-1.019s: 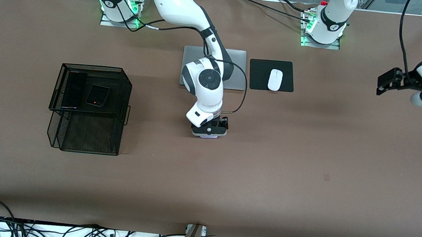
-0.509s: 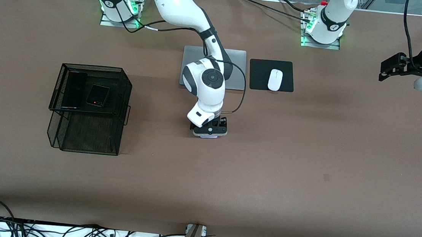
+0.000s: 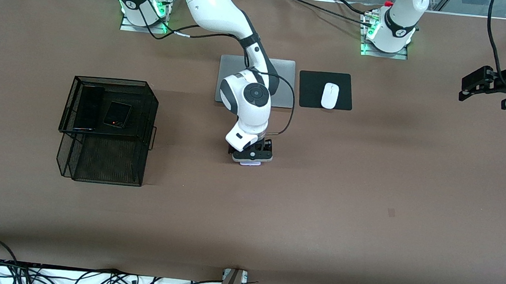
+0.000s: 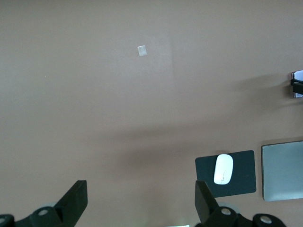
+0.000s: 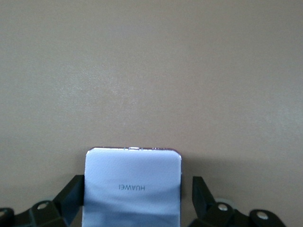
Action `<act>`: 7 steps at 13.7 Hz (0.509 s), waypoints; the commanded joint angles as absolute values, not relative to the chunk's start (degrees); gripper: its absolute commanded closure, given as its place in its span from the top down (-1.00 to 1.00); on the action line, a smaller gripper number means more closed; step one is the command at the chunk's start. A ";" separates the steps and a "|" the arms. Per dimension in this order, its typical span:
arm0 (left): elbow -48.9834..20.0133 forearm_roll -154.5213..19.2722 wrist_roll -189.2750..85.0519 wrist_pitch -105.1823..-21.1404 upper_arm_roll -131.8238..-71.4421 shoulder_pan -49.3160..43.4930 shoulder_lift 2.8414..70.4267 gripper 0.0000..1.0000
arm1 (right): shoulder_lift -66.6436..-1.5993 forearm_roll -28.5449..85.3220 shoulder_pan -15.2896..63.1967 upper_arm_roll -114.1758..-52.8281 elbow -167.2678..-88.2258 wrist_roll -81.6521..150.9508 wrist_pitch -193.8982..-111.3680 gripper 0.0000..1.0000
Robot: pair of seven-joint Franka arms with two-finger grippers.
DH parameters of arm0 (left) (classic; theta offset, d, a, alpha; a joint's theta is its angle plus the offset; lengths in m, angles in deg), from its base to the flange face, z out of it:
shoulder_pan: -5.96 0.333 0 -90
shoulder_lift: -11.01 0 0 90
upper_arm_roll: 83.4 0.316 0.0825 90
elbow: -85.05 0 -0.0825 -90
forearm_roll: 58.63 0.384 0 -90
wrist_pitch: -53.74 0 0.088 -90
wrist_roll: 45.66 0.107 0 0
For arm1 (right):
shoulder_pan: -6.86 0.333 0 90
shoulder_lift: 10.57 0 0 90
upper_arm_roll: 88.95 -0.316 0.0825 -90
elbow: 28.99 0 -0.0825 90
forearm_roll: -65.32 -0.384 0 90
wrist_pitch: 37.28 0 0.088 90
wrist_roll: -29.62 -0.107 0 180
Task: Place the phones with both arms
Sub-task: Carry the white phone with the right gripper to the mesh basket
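Note:
A small pale lavender phone (image 3: 249, 163) (image 5: 132, 187) lies flat on the brown table near the middle. My right gripper (image 3: 252, 156) (image 5: 137, 188) is low over it, open, with one finger on each side of the phone and a small gap showing on one side. A long black phone (image 3: 89, 107) and a small black phone with an orange dot (image 3: 117, 114) lie on the top tier of a black mesh tray (image 3: 149, 101) toward the right arm's end. My left gripper (image 3: 474, 82) (image 4: 140, 191) hangs open and empty above the left arm's end of the table.
A grey laptop (image 3: 283, 78) (image 4: 282, 170) lies closed near the arm bases, partly covered by the right arm. Beside it a white mouse (image 3: 330, 95) (image 4: 223, 169) sits on a black pad (image 3: 312, 90). Cables run along the table's front edge.
The left arm has drawn back toward its end of the table and toward the bases. The right gripper has stayed over the lavender phone, shifting only slightly.

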State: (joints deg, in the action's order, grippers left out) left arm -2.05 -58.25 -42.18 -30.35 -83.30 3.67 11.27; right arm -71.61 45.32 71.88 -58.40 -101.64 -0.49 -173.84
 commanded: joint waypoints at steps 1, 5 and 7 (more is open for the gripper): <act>-3.28 -58.98 -42.66 -32.12 -83.48 4.21 9.96 1.00 | -72.00 46.51 71.98 -58.54 -101.94 -1.76 -175.70 0.97; -3.19 -59.07 -44.61 -32.75 -83.83 4.21 9.96 1.00 | -71.57 46.43 72.07 -58.28 -102.03 -1.67 -176.41 -0.93; -2.75 -59.07 -44.61 -32.22 -83.66 4.20 10.31 1.00 | -70.43 46.25 71.98 -57.84 -102.03 -1.58 -175.10 -1.00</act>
State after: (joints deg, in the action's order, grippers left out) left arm -2.05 -58.25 -44.20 -32.01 -83.45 3.85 11.25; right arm -71.79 45.46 71.86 -58.30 -101.69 -0.76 -175.62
